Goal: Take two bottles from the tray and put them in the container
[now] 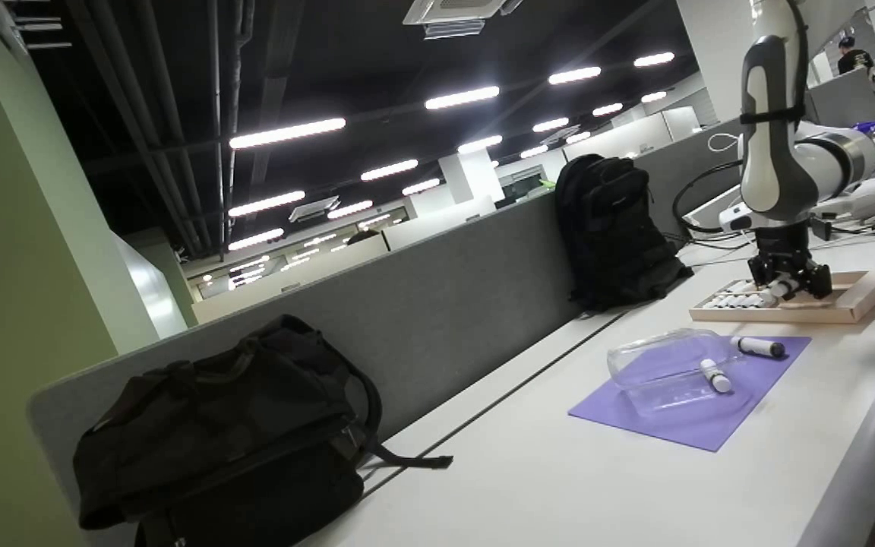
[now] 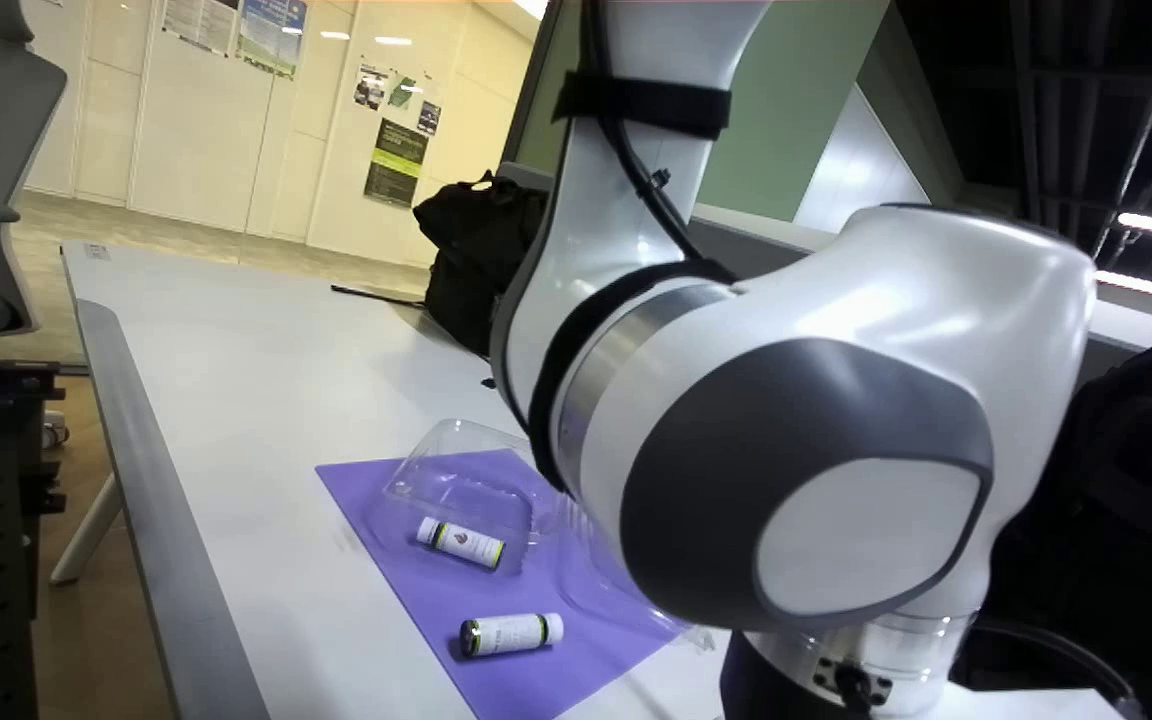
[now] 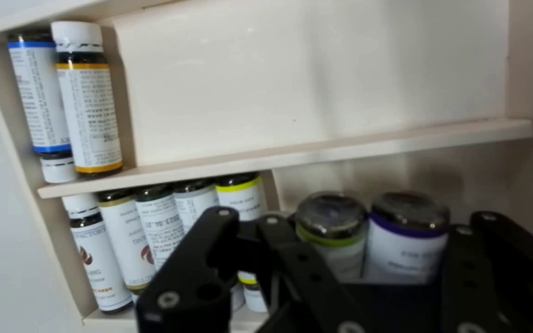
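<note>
My gripper (image 3: pixel 370 231) is shut near two bottles side by side: a green-banded bottle (image 3: pixel 333 222) and a purple-banded bottle (image 3: pixel 407 231), dark bases toward the wrist camera. Their cap ends are hidden behind the gripper. Below is the light wooden tray (image 3: pixel 312 83), whose divider (image 3: pixel 294 157) separates two compartments. Several other bottles (image 3: pixel 86 111) lie along its left part. In an exterior view the gripper (image 1: pixel 791 282) is low over the tray (image 1: pixel 817 311). The clear container (image 1: pixel 654 365) rests on a purple mat, with a bottle (image 2: pixel 466 543) overlapping its edge; whether inside, I cannot tell.
Another bottle (image 2: pixel 513 634) lies on the purple mat (image 2: pixel 586 690) near the container. Behind the white table (image 1: pixel 559 471) runs a grey partition (image 1: pixel 468 281), with a black backpack (image 1: pixel 612 228) and a black bag (image 1: pixel 232 433) against it.
</note>
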You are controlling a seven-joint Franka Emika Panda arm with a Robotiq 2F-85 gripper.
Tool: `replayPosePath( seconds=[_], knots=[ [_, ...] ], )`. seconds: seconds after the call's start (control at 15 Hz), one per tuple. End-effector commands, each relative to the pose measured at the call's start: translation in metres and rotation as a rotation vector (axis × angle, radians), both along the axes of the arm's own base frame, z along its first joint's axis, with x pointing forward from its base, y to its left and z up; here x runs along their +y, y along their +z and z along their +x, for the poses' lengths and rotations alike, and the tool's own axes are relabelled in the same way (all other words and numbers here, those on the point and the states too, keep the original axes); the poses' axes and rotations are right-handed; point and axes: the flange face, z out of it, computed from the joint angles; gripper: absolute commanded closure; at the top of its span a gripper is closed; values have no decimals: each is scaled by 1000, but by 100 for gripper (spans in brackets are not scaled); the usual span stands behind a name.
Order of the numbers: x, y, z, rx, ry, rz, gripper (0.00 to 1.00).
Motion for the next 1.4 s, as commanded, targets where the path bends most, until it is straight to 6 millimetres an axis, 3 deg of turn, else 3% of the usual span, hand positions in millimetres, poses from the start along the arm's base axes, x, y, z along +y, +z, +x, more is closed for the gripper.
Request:
replayPosePath(
  seconds=[0.0,0.33,0.6,0.8,0.87,1.0,1.33],
  knots=[
    [-1,42,11,-23,-51,-7,100],
    [17,87,36,-84,7,-20,100],
    [58,104,76,-133,87,-14,100],
    [89,114,99,-50,105,-27,100],
    [79,98,87,-90,128,-9,100],
    [92,98,93,-79,145,-7,100],
    [79,93,86,-77,126,-5,100]
  ],
)
